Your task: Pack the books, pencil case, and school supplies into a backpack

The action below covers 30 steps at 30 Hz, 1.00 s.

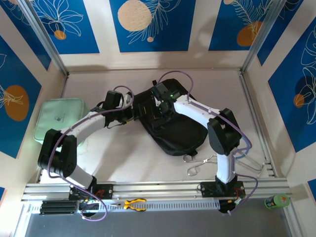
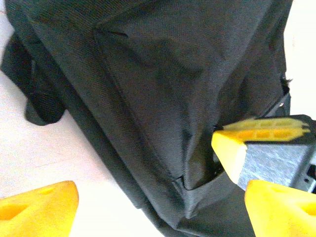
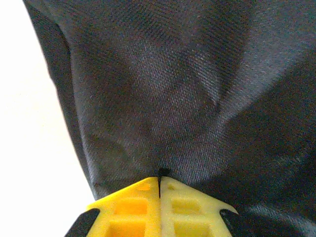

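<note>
Both arms are built of white link shells joined by bulky black joint housings, as is seen on the left arm [image 1: 89,123] and the right arm [image 1: 200,111]. A thin purple cable [image 1: 174,72] is looped along each of them. A small green light [image 1: 171,94] is lit on the black wrist block of the right arm. The left hand [image 2: 158,212] is fitted with bright yellow plastic fingers [image 2: 39,207]. The same yellow is found on the right hand [image 3: 159,195], where rectangular recesses are moulded in and black corners are set beside them.

left hand [image 2: 159,210] spread, right hand [image 3: 159,193] pinched closed
</note>
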Each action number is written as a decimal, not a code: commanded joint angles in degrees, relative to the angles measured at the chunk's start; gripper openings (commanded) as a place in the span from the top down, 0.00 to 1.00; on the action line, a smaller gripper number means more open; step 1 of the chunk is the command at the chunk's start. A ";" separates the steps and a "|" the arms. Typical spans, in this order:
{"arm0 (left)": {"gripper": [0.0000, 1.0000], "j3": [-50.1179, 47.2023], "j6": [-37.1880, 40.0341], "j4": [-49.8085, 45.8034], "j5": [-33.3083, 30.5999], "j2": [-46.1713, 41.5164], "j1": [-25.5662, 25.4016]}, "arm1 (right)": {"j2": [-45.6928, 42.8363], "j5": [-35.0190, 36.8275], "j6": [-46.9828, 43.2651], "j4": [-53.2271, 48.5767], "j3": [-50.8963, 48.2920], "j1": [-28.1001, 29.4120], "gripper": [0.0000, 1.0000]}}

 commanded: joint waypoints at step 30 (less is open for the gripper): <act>0.90 2.77 -12.96 13.41 11.22 12.73 -5.79 | -14.20 5.28 9.45 7.39 -11.14 0.53 1.00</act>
